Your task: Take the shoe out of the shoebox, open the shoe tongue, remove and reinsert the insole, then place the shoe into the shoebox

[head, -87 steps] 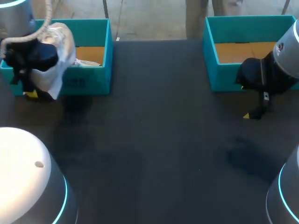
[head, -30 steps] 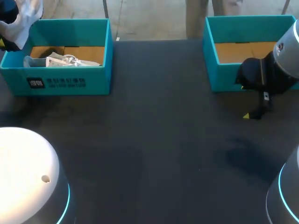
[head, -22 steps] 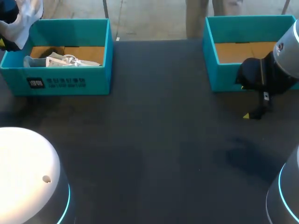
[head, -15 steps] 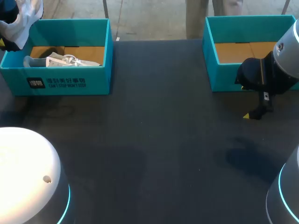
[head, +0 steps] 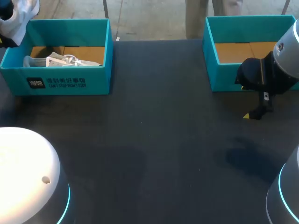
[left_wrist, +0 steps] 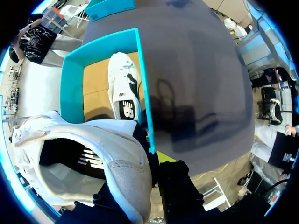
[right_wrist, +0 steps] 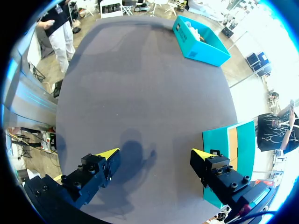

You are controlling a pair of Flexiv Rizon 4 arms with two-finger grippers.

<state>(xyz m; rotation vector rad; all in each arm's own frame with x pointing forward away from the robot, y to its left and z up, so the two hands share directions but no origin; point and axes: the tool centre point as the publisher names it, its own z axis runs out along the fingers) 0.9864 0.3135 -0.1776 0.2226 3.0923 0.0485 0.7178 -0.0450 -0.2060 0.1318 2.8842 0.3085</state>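
1. While the head view takes in the whole desk (head: 163, 140), the shoe (head: 21, 18) hangs lifted at the outer far corner of the left shoebox (head: 100, 56), clear of its walls. A second shoe (head: 60, 60) lies inside the left shoebox on the cardboard floor. The right shoebox (head: 210, 60) stands well apart from the left shoebox, with bare desk between them.

2. Seen from the left wrist, the left claw (left_wrist: 149, 168) is clenched on the shoe's heel. One yellow tip shows against the heel's outer side, while the other finger is hidden by the shoe. The left shoebox lies ahead of and below the claw, with the second shoe flat inside it.

3. Seen from the right wrist, the right claw (right_wrist: 155, 156) is released, its fingers wide apart over bare desk and far from the left shoebox.

4. The step in hand looks like bringing the shoe back to put it into the left shoebox.
   - Keep the heel grip firm so the toe does not swing.
   - Stay above the left shoebox's wall and clear of the second shoe's laces.
   - Lower the shoe into the left shoebox, in the free space beside the second shoe.
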